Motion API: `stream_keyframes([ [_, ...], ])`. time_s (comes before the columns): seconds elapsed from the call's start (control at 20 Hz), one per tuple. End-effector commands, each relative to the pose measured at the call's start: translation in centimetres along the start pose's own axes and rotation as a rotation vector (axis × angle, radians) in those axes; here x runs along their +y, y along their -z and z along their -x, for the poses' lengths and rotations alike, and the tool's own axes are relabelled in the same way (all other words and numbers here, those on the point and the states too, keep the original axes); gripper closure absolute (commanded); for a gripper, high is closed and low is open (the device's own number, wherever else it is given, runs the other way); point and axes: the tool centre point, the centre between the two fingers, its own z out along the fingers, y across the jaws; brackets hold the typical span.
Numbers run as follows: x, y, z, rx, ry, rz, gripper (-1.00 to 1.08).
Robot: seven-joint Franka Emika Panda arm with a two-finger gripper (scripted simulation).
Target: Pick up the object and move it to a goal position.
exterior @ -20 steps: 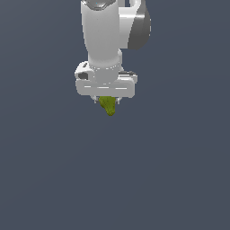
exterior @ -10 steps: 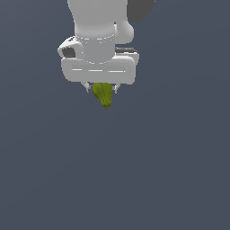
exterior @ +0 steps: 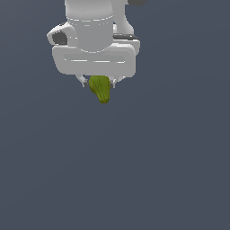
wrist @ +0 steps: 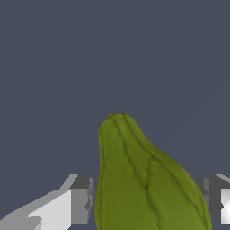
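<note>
Tool [exterior: 98, 82] is clamped on the olive-green object [exterior: 101, 89], which is held between both fingers [wrist: 81, 197] with its rounded tip pointed down.

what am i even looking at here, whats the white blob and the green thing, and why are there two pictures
These are computer-rendered pictures from a simulation, not real photos. The white blob is the end of a robot arm, and its end effector is a two-fingered clamp. The exterior view comes from a camera standing off the arm. The wrist view comes from a camera mounted on the arm's wrist, looking along the fingers, so everything looks much bigger there. The green thing is the object the robot has to carry to a goal spot: an olive, lumpy item tapering to a rounded tip. It is clamped between the fingers and hangs below the hand. Behind it is only plain dark grey; nothing else is in view.
</note>
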Motion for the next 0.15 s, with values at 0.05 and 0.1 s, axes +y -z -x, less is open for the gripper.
stream_keyframes([
  [0.05, 0.03, 0.46, -0.17, 0.002, 0.000, 0.000, 1.08],
  [0.1, 0.04, 0.48, -0.18, 0.002, 0.000, 0.000, 1.08],
])
